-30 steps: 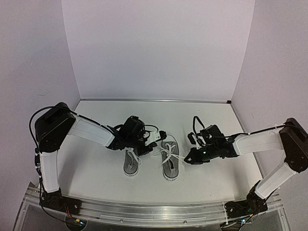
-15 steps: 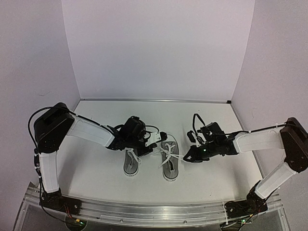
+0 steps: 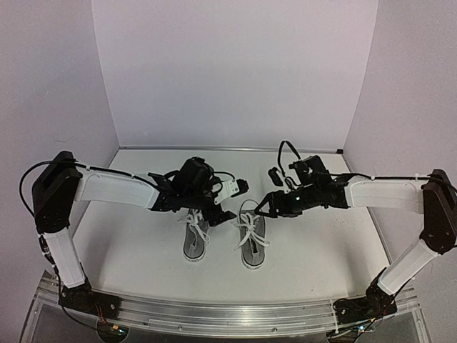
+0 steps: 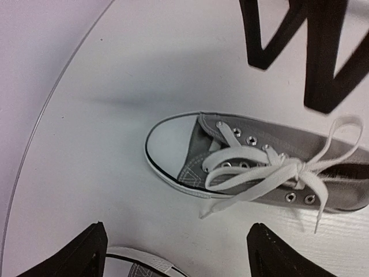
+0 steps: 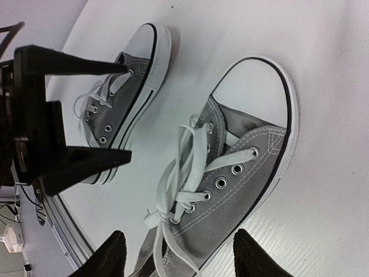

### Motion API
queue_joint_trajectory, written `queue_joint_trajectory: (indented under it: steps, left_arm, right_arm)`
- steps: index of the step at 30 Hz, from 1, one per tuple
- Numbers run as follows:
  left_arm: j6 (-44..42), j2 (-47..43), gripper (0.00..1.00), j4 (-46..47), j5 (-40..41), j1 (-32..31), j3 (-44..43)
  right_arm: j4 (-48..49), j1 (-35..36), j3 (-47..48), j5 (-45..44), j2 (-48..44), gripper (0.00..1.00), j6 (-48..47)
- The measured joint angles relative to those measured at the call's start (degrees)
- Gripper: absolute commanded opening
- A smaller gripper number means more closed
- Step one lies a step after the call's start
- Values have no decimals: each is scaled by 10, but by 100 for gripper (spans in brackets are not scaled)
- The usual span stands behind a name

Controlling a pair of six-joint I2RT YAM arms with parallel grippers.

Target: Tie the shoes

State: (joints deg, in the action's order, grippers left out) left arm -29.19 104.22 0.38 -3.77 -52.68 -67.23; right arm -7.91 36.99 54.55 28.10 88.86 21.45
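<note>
Now, left shoe (image 3: 194,241): I see it standing on the worktop (image 3: 128,243) mid-scene, just beside its partner but not touching, white toe away from the arm bases.
Right shoe (image 3: 250,250): It stands parallel on the robot's right, toe also toward the far edge. It fills my left wrist view, grey canvas with a white toe cap (image 4: 170,147).
Laces (image 4: 248,173): On the right shoe the white laces are drawn together into a knot over the tongue. One loop stands out toward the heel, and two loose ends trail over the sole onto the worktop. The left shoe's laces lie loosely across its eyelets; I cannot tell from here whether they are knotted.
Left gripper (image 4: 176,242): It is spread wide and holds nothing. It hangs by the toe end of the left shoe, and its two black fingers frame the bottom of its own camera view.
Right gripper (image 5: 180,239): It is also spread, with nothing between the fingers. It hovers by the toe end of the right shoe, facing the left gripper across the pair.
Arms: From the top camera both reach inward from the sides, wrists meeting at the shoes' toes.
Contact: Neither gripper touches a shoe or a lace.
</note>
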Motion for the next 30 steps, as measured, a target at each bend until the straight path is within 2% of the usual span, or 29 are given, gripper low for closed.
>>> queue_joint_trajectory:
  steps: [4, 9, 15, 21, 26, 30]
  left_arm:
    - [57, -51, 100, -40, 12, 13, -17]
    - [147, -117, 100, -89, 34, 39, 1]
    - [304, -206, 100, -147, 65, 52, 99]
    - [456, -289, 100, -175, 102, 51, 198]
    - [535, -347, 100, -180, 129, 51, 259]
    - [563, -349, 100, -180, 139, 51, 268]
  right_arm:
    - [-6, 0, 14, 1, 0, 85, -9]
    - [-16, 0, -1, 8, -8, 91, -14]
    - [-3, 0, -88, -2, -89, 94, -4]
    - [75, 0, -199, -7, -182, 96, 36]
    - [121, 0, -252, -10, -197, 96, 72]
    - [141, 0, -263, -10, -191, 97, 87]
